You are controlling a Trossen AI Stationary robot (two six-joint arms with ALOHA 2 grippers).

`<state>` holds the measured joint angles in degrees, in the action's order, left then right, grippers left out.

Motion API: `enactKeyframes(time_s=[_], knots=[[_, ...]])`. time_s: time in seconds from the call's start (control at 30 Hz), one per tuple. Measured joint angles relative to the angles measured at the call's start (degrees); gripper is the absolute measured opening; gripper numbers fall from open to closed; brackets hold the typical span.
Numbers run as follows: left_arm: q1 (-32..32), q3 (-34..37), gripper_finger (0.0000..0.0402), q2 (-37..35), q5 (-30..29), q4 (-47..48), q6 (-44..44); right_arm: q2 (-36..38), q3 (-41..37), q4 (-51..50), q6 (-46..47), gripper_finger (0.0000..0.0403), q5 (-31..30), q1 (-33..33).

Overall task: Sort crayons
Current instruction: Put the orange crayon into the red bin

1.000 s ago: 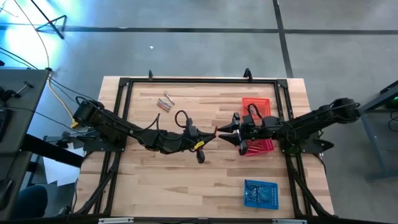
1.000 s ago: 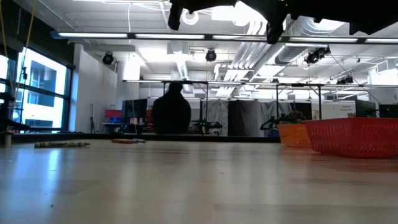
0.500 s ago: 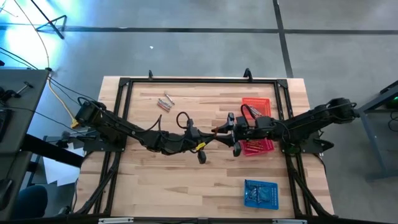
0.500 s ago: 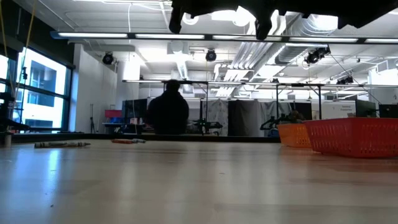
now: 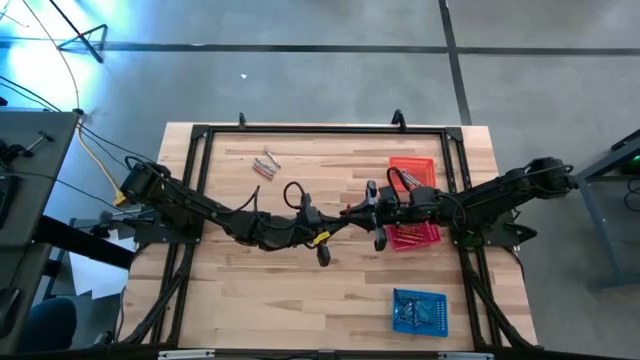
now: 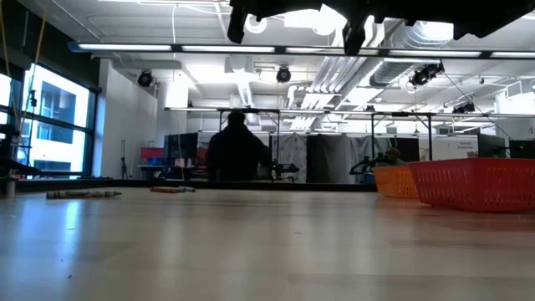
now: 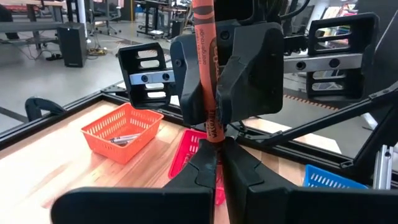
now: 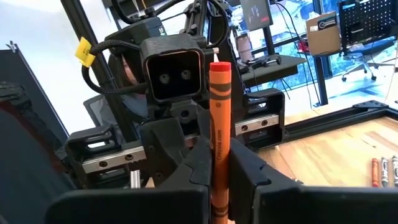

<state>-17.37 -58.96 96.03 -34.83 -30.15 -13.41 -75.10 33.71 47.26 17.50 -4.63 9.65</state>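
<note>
Mid-bench, the left gripper and right gripper both pinch one orange wax crayon; several loose crayons near the far edge remain unsorted.

An orange crayon stands upright, pinched by both grippers, left and right, with baskets beyond.

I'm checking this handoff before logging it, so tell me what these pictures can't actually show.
- High view: the orange crayon is hidden where the left hand and right hand meet.
- Low view: both hands are cut off by the top edge.
- High view: the loose crayons are too small to count.
- High view: the red basket is partly covered by the right arm.
</note>
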Motion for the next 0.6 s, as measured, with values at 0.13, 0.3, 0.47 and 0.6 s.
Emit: enactKeyframes(time_s=[0.13,0.3,0.47,0.6], knots=[[-0.3,0.0,0.0010,0.0,-0.1,0.0,0.0,0.0,0.0,-0.1,0.1,0.0007,0.2,0.0],[-0.7,0.0,0.0044,0.0,-0.4,0.1,0.2,0.0,0.0,-0.3,0.4,0.0005,0.6,0.0],[-0.7,0.0,0.0078,0.0,-0.6,0.1,0.2,0.2,0.0,-0.5,0.4,0.0004,0.6,0.0],[-0.7,0.0,0.0097,0.0,-0.6,0.2,0.2,1.7,0.0,-4.1,0.4,0.0004,0.7,-0.2]])
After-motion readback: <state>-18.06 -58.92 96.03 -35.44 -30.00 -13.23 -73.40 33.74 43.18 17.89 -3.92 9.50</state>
